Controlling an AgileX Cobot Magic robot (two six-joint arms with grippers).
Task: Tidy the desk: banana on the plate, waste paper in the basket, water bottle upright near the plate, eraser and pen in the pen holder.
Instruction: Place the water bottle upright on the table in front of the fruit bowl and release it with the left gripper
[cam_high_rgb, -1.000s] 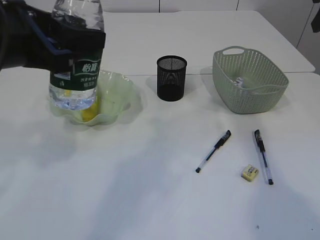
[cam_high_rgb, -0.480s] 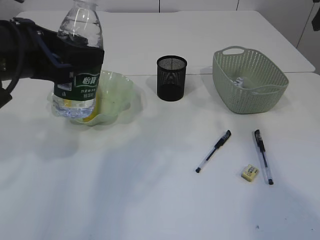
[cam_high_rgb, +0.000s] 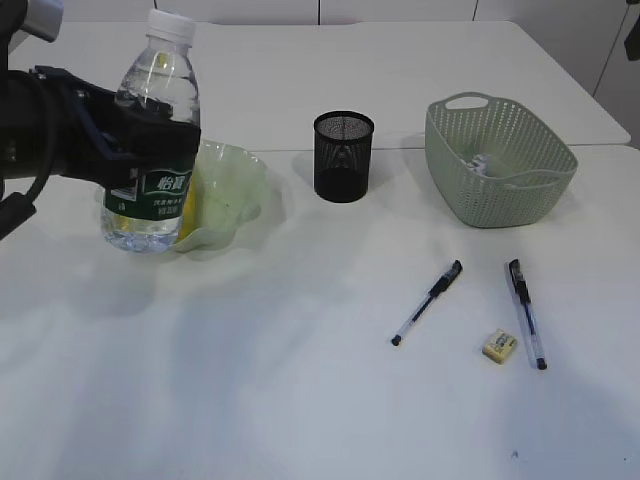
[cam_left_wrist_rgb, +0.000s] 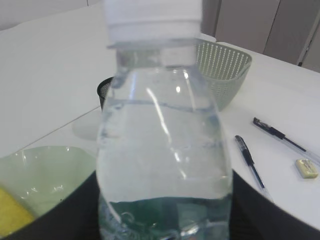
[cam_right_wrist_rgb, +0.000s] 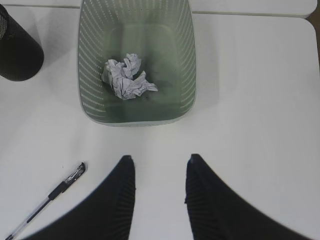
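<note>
The left gripper (cam_high_rgb: 150, 150) clasps the water bottle (cam_high_rgb: 150, 150) upright by its green label, just beside the plate (cam_high_rgb: 235, 185) holding the banana (cam_high_rgb: 188, 215). The right gripper (cam_right_wrist_rgb: 159, 172) hangs parted and empty above the basket (cam_right_wrist_rgb: 186, 75), where the waste paper (cam_right_wrist_rgb: 127, 77) lies. Two pens (cam_high_rgb: 428, 300) and the eraser (cam_high_rgb: 499, 345) lie on the table, apart from the pen holder (cam_high_rgb: 343, 155).

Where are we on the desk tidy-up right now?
Done: banana in the plate, waste paper in the basket. In hand: the left claw holds the water bottle upright beside the plate. Left: two pens and eraser still outside the pen holder.
</note>
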